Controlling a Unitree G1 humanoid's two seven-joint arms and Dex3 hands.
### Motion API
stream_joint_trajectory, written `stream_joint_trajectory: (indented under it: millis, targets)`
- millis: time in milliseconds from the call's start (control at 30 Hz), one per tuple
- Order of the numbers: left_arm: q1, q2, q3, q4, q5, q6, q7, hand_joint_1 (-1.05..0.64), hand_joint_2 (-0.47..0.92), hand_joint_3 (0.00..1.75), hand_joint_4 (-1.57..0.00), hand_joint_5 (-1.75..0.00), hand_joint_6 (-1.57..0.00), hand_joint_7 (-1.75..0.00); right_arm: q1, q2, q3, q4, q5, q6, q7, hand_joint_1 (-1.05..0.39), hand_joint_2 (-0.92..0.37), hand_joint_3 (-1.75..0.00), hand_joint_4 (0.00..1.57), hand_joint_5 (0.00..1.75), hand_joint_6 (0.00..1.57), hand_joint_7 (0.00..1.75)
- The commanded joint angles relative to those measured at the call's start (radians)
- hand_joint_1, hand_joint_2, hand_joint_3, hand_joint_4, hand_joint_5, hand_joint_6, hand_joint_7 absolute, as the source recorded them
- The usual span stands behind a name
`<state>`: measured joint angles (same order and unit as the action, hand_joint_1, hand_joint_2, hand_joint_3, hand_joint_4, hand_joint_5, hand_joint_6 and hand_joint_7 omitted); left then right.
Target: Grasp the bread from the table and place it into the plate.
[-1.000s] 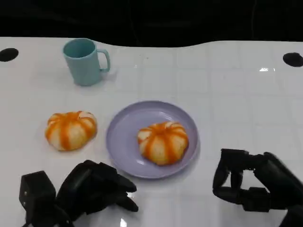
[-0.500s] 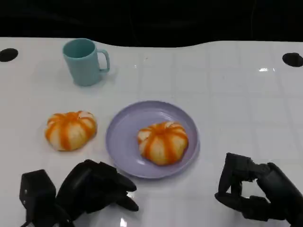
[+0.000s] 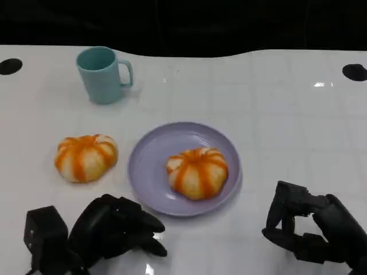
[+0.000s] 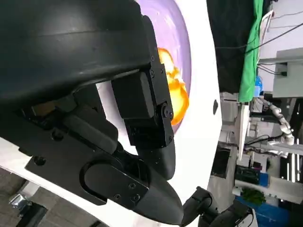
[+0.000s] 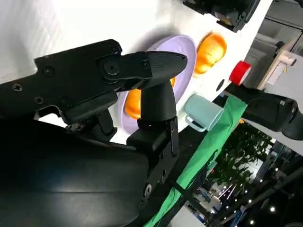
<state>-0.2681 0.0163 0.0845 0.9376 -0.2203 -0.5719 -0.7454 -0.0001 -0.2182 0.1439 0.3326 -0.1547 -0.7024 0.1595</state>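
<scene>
- While one bread (image 3: 197,172) sits on the lavender plate (image 3: 150,162), a little right of the plate's centre, a second bread (image 3: 85,157) lies on the white surface (image 3: 287,114) just left of the plate, not touching its rim.
- Left hand (image 3: 117,226) sits low at the near edge, in front of the gap between loose bread and plate, fingers curled inward and holding nothing.
- Right hand (image 3: 304,226) is at the near right, clear of the plate, thumb and fingers bent toward each other with a gap between them, nothing gripped.
- Teal mug (image 3: 102,74) stands upright at the far left, handle pointing right, well apart from both breads.
- Right wrist view catches the plate (image 5: 177,56), the plated bread (image 5: 135,101), the loose bread (image 5: 210,47) and the mug (image 5: 201,112) past the fingers (image 5: 156,90).
</scene>
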Motion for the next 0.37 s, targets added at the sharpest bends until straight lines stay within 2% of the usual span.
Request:
stream_joint_trajectory:
  millis: [33, 367]
  targets:
    - [-0.015, 0.022, 0.013, 0.02, -0.004, -0.005, -0.006, -1.05, 0.8, 0.0, -1.57, -0.19, -1.54, -0.01, -0.01, 0.001, -0.014, 0.021, 0.004, -0.023, -0.01, -0.45, -0.92, -0.31, 0.84, 1.75, 0.6, 1.75]
    - [-0.019, 0.022, 0.02, 0.024, 0.001, 0.003, 0.001, -1.05, 0.79, 0.0, -1.57, -0.2, -1.55, -0.01, -0.027, 0.006, -0.013, 0.053, -0.012, -0.049, -0.02, -0.45, -0.92, -0.3, 0.85, 1.75, 0.61, 1.75]
